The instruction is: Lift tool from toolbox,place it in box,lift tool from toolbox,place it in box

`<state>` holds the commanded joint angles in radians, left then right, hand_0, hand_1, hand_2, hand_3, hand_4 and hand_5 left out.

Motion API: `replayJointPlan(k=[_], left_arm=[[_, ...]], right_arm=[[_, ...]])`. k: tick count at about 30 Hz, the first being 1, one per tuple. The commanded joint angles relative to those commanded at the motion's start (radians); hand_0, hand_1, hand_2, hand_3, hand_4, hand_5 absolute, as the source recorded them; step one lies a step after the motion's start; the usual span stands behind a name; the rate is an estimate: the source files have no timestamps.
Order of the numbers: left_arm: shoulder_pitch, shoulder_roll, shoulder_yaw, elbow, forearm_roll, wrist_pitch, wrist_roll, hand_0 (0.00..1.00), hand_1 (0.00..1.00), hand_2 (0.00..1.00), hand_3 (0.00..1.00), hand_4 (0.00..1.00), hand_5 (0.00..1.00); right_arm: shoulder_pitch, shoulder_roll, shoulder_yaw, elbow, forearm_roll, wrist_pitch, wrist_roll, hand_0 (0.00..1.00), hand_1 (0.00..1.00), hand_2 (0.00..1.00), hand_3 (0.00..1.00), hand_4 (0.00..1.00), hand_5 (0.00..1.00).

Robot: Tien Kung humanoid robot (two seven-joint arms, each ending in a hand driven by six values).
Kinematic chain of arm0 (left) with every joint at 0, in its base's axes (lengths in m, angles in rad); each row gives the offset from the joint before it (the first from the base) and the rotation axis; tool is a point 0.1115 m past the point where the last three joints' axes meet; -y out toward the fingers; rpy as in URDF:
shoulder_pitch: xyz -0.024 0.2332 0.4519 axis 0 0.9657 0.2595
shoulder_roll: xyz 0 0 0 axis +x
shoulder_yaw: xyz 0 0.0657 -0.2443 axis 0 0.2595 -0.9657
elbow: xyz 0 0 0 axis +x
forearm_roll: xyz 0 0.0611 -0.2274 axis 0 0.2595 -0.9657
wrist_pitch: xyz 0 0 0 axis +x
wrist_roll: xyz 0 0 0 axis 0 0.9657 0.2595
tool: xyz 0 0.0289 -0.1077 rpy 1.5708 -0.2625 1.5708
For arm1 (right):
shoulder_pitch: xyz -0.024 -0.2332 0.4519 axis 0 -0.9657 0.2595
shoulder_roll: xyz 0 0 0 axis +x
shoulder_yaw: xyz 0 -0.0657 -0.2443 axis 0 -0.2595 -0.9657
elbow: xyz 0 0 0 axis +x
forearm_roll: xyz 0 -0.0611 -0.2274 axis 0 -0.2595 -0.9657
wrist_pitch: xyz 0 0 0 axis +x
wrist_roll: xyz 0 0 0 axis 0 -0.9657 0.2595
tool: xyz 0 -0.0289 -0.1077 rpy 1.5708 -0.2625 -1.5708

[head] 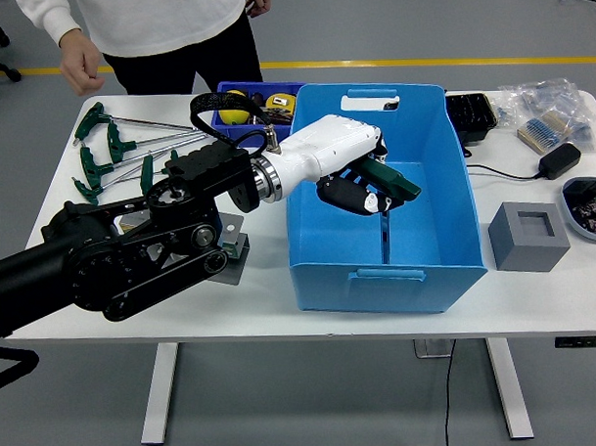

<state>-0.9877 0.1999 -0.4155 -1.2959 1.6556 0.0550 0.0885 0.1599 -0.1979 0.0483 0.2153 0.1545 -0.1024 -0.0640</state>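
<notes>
Tool (387, 195), a green-handled key, was gripped by the left hand (361, 191), fingers curled round its handle, shaft hanging inside the blue box (378, 279). Placing step underway; next the fingers needed to loosen. More keys (110, 156) lay at the table's (536, 303) far-left corner.

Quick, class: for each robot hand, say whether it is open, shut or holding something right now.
Left hand: shut on the green-handled tool, over the blue box.
Right hand: not in view.
</notes>
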Motion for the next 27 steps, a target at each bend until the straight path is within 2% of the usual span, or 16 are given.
replayJointPlan(k=[1, 6, 7, 15, 20, 24, 27], left_arm=[[0.000, -0.001, 0.001, 0.003, -0.010, -0.001, -0.006, 0.459, 0.581, 0.693, 0.693, 0.962, 0.653], [-0.001, -0.007, -0.001, 0.010, -0.039, 0.017, -0.047, 0.459, 0.581, 0.693, 0.693, 0.962, 0.653], [-0.002, -0.008, -0.003, 0.010, -0.044, 0.027, -0.059, 0.527, 0.663, 0.812, 0.750, 0.984, 0.671], [-0.004, -0.016, -0.042, 0.009, -0.064, 0.079, -0.110, 0.546, 0.672, 0.835, 0.758, 0.998, 0.687], [0.003, -0.007, -0.080, 0.000, -0.053, 0.086, -0.122, 0.549, 0.675, 0.836, 0.761, 0.998, 0.687], [0.020, 0.009, -0.124, -0.005, -0.017, 0.078, -0.119, 0.549, 0.675, 0.836, 0.761, 0.998, 0.687], [0.045, 0.037, -0.169, -0.009, 0.054, 0.060, -0.109, 0.550, 0.675, 0.816, 0.753, 0.998, 0.685]], right_arm=[[0.000, 0.000, 0.001, 0.000, -0.001, 0.000, 0.000, 0.772, 0.759, 0.800, 0.660, 0.886, 0.776], [0.003, -0.002, 0.002, 0.000, -0.001, 0.000, 0.000, 0.772, 0.759, 0.800, 0.660, 0.886, 0.776], [0.003, -0.002, 0.002, 0.000, -0.001, 0.000, 0.001, 0.772, 0.759, 0.800, 0.660, 0.886, 0.776], [0.004, -0.005, 0.003, 0.000, 0.000, -0.001, 0.001, 0.772, 0.759, 0.799, 0.659, 0.886, 0.776], [0.002, -0.005, 0.006, -0.001, 0.001, -0.001, 0.002, 0.771, 0.760, 0.799, 0.660, 0.886, 0.776], [0.002, -0.003, 0.003, -0.001, 0.003, -0.003, 0.003, 0.771, 0.760, 0.799, 0.660, 0.886, 0.776], [0.000, -0.001, 0.005, -0.002, 0.005, -0.003, 0.004, 0.772, 0.760, 0.798, 0.661, 0.886, 0.775]])
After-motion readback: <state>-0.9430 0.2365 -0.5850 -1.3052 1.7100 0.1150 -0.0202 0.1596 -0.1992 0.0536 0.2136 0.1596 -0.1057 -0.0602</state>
